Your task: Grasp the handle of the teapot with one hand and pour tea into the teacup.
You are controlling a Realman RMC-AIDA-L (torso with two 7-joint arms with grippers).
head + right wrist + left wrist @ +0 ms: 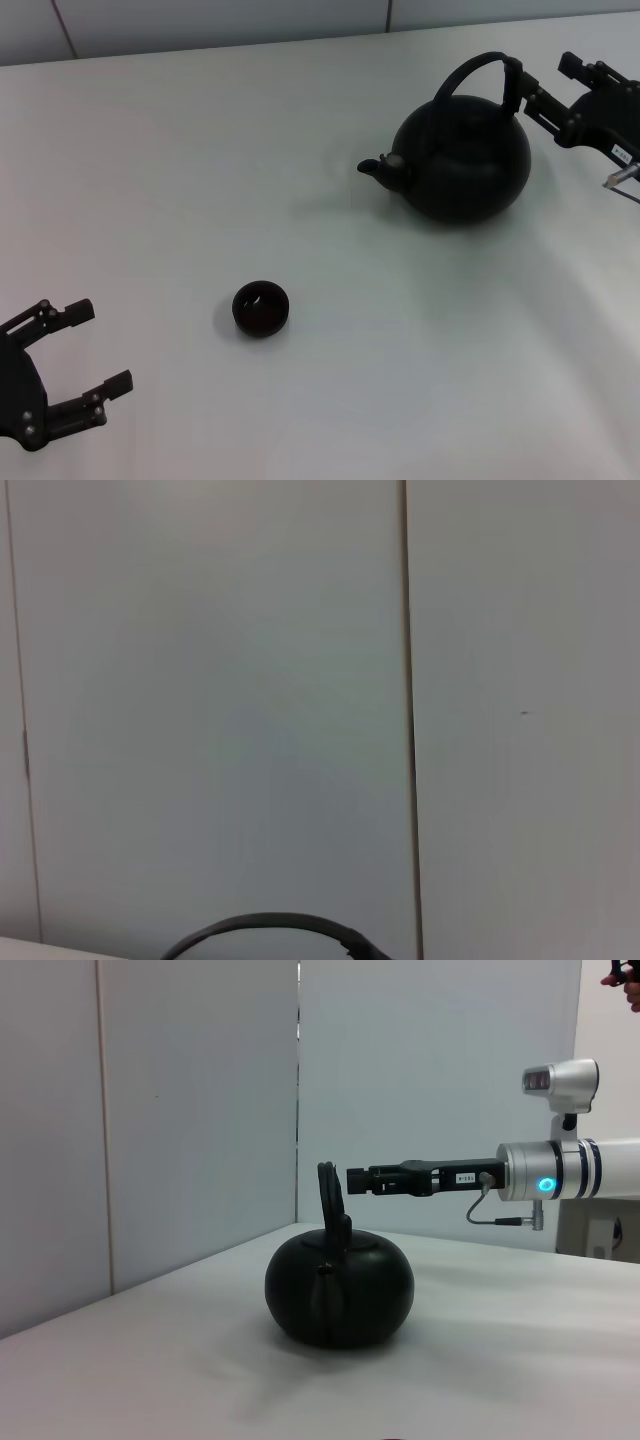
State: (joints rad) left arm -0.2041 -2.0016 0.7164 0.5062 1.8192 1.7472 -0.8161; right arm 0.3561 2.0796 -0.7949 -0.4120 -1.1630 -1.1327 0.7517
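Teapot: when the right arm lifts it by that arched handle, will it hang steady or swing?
The handle looks like a bail on side pivots, so the teapot may swing under the right end effector. Its big round body suggests weight. The spout side could dip.

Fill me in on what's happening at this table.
The right tool has reached the arched black handle of the round matte-black teapot, which stands upright on the white table; it is opening, not gripping. The small dark teacup sits apart, nearer the robot. The left tool waits open at the near edge.
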